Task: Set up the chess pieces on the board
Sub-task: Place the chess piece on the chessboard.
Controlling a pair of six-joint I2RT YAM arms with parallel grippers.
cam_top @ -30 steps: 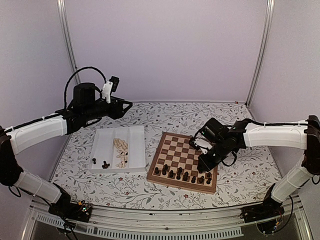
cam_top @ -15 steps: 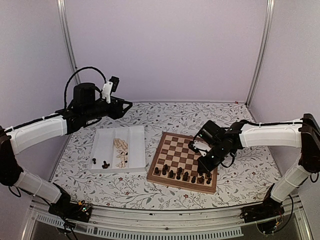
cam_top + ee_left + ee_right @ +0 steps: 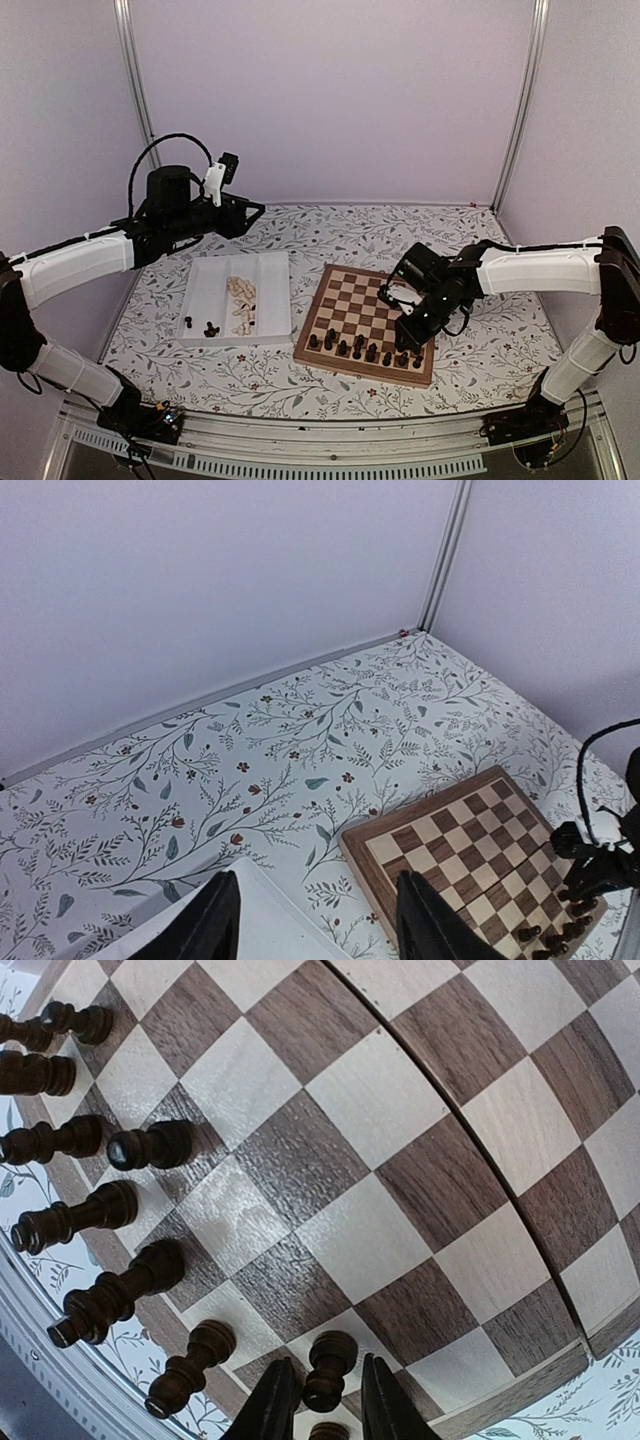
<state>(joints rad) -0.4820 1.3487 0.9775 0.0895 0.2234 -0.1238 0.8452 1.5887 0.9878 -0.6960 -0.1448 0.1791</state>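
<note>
The board lies right of centre, with several dark chess pieces standing along its near edge. My right gripper is low over the board's near right corner. In the right wrist view its fingers straddle a standing dark pawn with a small gap on each side, jaws slightly apart. More dark pieces stand to its left. My left gripper is open and empty, high over the back left; its wrist view shows the board's far corner.
A white three-compartment tray lies left of the board, holding a heap of pale pieces and a few dark ones. Its corner shows in the left wrist view. A floral cloth covers the table, with walls close behind.
My right gripper moved slightly left and lower over the board's near right corner, then held almost still. The left arm has not moved.
</note>
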